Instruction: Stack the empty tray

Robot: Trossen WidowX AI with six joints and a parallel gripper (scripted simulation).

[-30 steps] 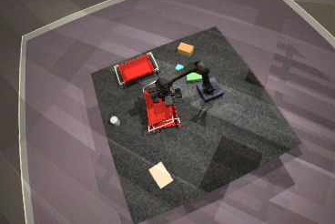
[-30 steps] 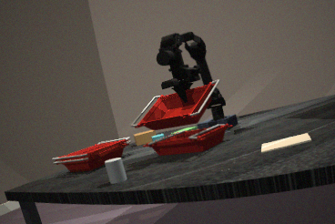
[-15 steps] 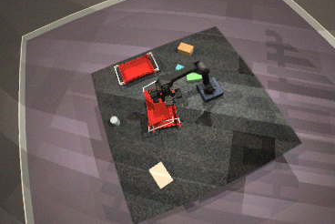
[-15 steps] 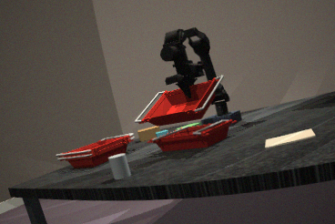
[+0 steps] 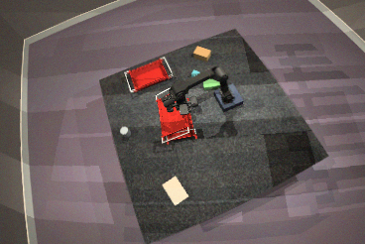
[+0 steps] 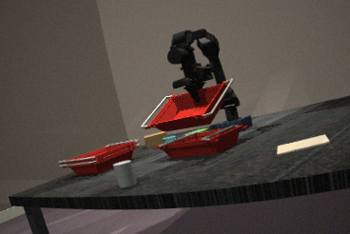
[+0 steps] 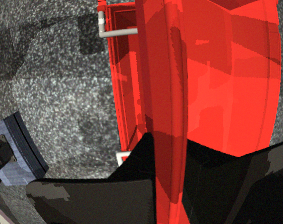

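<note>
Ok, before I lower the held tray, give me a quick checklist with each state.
1. Tool shut on the held tray's wall: ok.
2. Held tray above the lower tray, not touching the table: ok.
3. Held tray level: not ok, it is tilted in the exterior view.
4. Lower tray's bars swung in across its top: cannot tell, mostly hidden.
5. White cylinder out from under the held tray: ok.
</note>
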